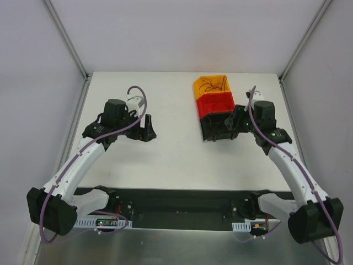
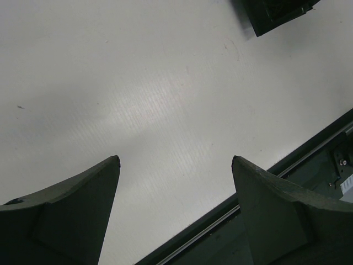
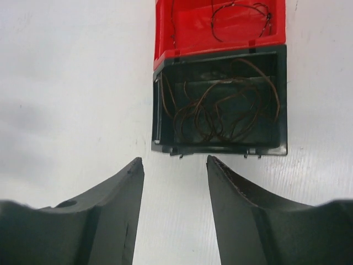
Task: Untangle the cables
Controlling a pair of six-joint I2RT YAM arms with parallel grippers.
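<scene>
The cables lie sorted in three small bins standing in a row. Thin brown wires [image 3: 220, 110] curl in the dark bin [image 3: 281, 99], and dark red wires [image 3: 242, 16] lie in the red bin [image 3: 187, 33]. In the top view thin wires [image 1: 211, 85] also show in the orange bin [image 1: 199, 87] at the far end. My right gripper [image 3: 175, 160] hovers open just short of the dark bin's near wall, nothing between its fingers; from above the right gripper [image 1: 229, 128] sits at that bin. My left gripper [image 2: 175, 160] is open and empty over bare table, and from above the left gripper [image 1: 146, 131] is well left of the bins.
The white table [image 1: 176, 154] is walled by white panels with metal posts [image 1: 66, 38]. A black base rail [image 1: 182, 207] runs along the near edge and shows as the dark rail [image 2: 309, 165] in the left wrist view. A dark bin corner [image 2: 276, 14] shows there too.
</scene>
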